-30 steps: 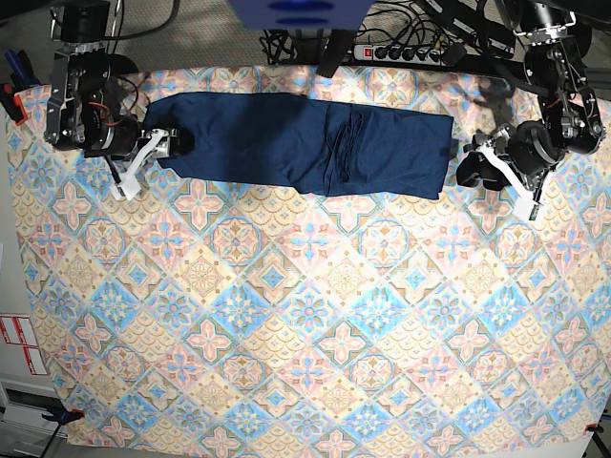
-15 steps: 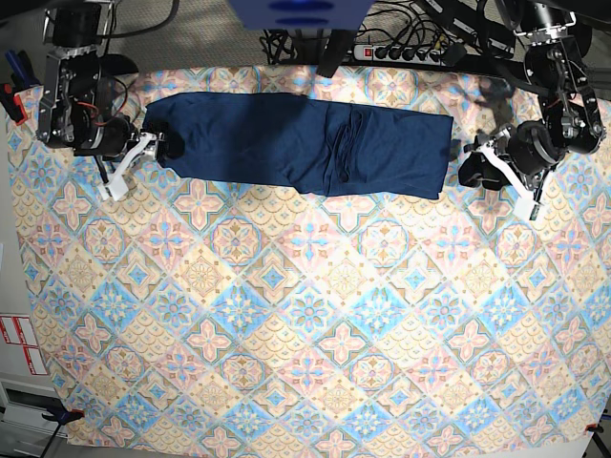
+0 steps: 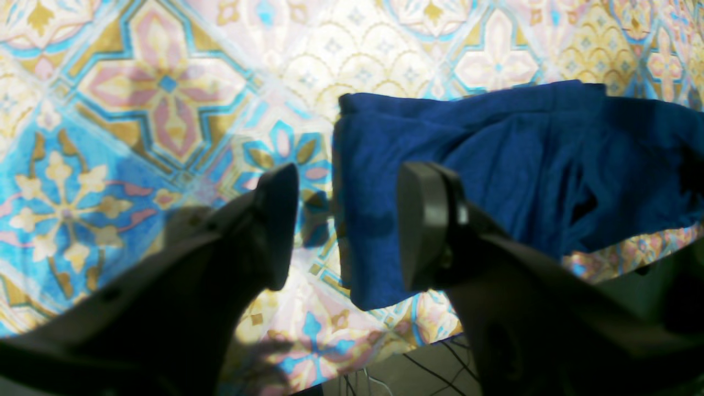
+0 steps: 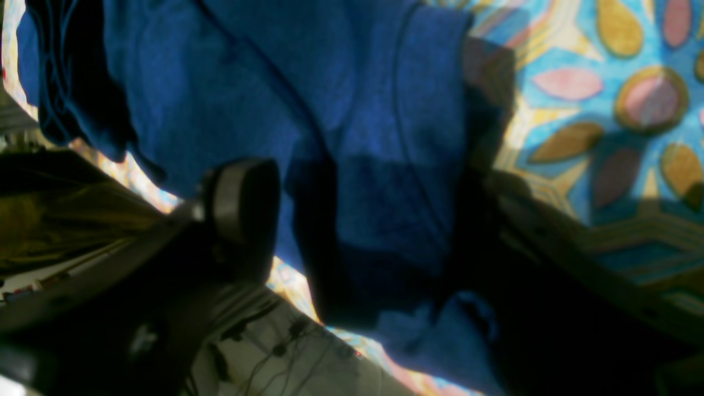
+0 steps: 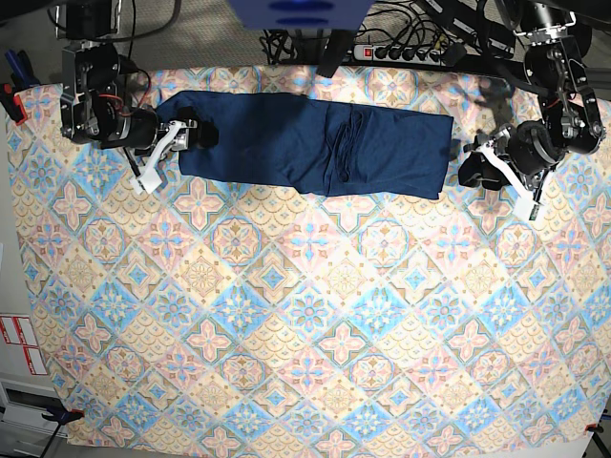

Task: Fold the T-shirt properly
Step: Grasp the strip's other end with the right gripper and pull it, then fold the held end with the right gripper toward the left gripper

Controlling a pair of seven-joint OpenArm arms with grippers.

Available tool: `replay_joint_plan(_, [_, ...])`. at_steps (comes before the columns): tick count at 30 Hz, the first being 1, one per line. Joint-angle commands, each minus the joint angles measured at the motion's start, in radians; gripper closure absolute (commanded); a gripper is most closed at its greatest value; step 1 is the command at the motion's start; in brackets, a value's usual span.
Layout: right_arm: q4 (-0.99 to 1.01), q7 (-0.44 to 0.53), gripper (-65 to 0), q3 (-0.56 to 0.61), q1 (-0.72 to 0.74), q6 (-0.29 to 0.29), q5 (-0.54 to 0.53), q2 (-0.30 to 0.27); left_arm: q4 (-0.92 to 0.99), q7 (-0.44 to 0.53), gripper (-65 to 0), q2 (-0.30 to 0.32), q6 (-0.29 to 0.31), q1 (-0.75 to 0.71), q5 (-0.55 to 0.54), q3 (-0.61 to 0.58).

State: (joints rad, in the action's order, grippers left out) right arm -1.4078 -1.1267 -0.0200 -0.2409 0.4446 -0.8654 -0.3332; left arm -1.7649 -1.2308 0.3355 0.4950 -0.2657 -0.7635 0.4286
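The right end effector point(image 5: 177, 138) has swung back in from the left onto the T-shirt's point(image 5: 305, 143) left end, now straddling its edge with jaws wide apart.

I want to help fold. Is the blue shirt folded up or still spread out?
Partly folded: the T-shirt lies as a long flat band on the tablecloth, layers bunched mid-way.

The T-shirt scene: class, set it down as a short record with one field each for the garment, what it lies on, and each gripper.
garment: T-shirt, dark navy, lying flat in a long folded strip
surface: patterned tablecloth
left gripper: left gripper beside one short end of the strip, fingers apart, nothing between them
right gripper: right gripper at the other short end, fingers wide apart with cloth between them, not pinched
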Motion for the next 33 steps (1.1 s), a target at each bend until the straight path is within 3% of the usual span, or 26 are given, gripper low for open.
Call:
replay_joint_plan(1, [0.0, -0.019, -40.9, -0.001, 0.002, 0.0, 0.01, -0.01, -0.014, 0.015, -27.2, 0.015, 0.004, 0.007, -0.015, 0.005])
replay_joint_plan(3, [0.002, -0.017, -34.7, -0.005, 0.005, 0.0, 0.01, -0.01, -0.014, 0.015, -27.2, 0.015, 0.004, 0.007, -0.015, 0.005])
replay_joint_plan(8, [0.002, -0.002, -7.4, -0.057, 0.022, 0.0, 0.012, -0.008, -0.014, 0.015, -27.2, 0.015, 0.004, 0.007, -0.015, 0.005])
replay_joint_plan(10, [0.002, 0.001, -2.5, -0.09, 0.027, 0.0, 0.012, -0.008, -0.014, 0.015, -27.2, 0.015, 0.004, 0.007, -0.015, 0.005])
replay_joint_plan(19, [0.011, 0.006, -2.3, -0.174, 0.124, 0.0, 0.012, -0.008, -0.014, 0.016, -27.2, 0.015, 0.004, 0.007, -0.017, 0.005])
replay_joint_plan(27, [0.134, 0.007, -2.3, -0.173, 0.231, 0.0, 0.012, -0.008, -0.016, 0.056, -27.2, 0.015, 0.004, 0.003, -0.018, 0.008])
replay_joint_plan(33, [0.106, -0.006, -2.3, -0.151, 0.222, 0.0, 0.008, -0.008, -0.016, 0.056, -27.2, 0.015, 0.003, 0.001, -0.018, 0.009])
